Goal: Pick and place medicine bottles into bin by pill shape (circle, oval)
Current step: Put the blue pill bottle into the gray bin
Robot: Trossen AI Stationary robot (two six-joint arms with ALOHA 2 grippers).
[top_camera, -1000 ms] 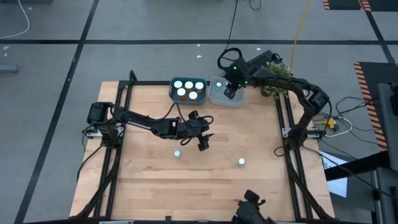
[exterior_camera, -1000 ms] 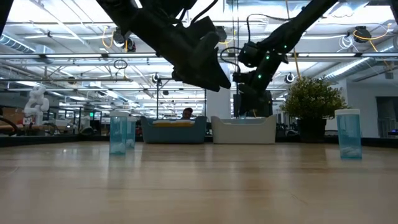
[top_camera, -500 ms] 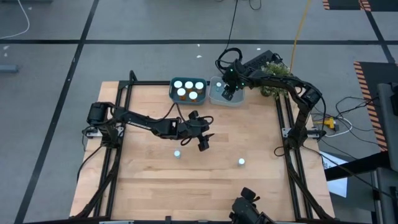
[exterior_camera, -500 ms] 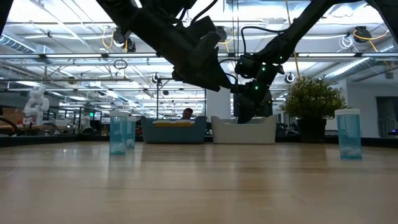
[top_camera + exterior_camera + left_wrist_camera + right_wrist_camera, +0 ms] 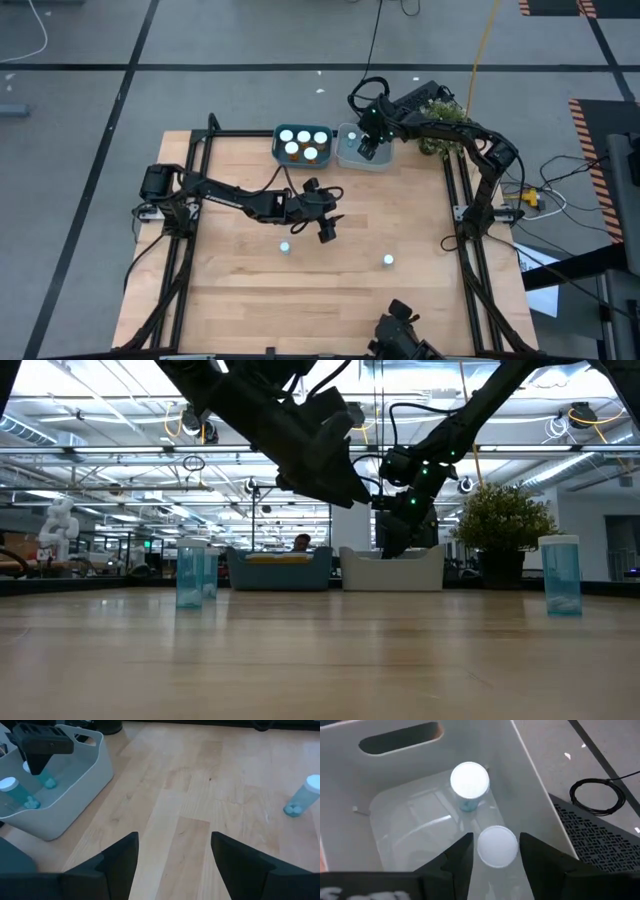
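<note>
I see the right gripper (image 5: 490,851) lowered into the grey bin (image 5: 352,157) at the far edge, its fingers partly open around a pale-blue bottle (image 5: 496,845) beside another one standing inside. The left gripper (image 5: 172,855) hovers spread and empty over mid-table; two pale-blue bottles (image 5: 285,247) stand nearer me, their pills unreadable.

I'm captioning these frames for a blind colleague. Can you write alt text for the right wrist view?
Looking down into a pale grey bin, the right gripper has its jaws on either side of a white-capped bottle inside the bin. A second white-capped, pale-blue bottle stands upright on the bin floor just beyond it.
</note>
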